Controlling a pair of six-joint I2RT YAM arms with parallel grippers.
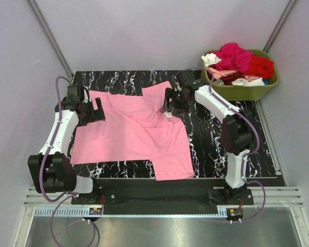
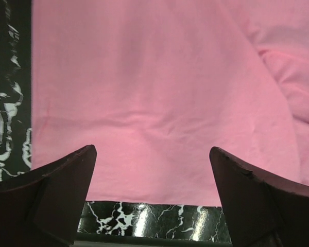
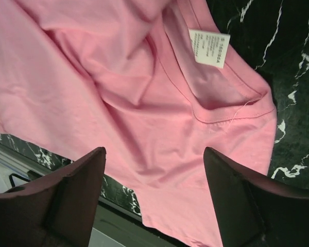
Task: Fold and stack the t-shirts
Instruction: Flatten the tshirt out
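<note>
Where left gripper (image 2: 152, 150) gapes, pink t-shirt (image 1: 129, 136) lies beneath (right gripper (image 3: 154, 151) likewise).

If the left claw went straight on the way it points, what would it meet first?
Most likely the spread pink cloth t-shirt, which lies right ahead of the open left claw; depth is unclear.

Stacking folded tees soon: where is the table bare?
Bare marble lies between the pink t-shirt and the right arm, and along the far edge left of the tub. The middle is crowded: shirt, left gripper, right gripper.
</note>
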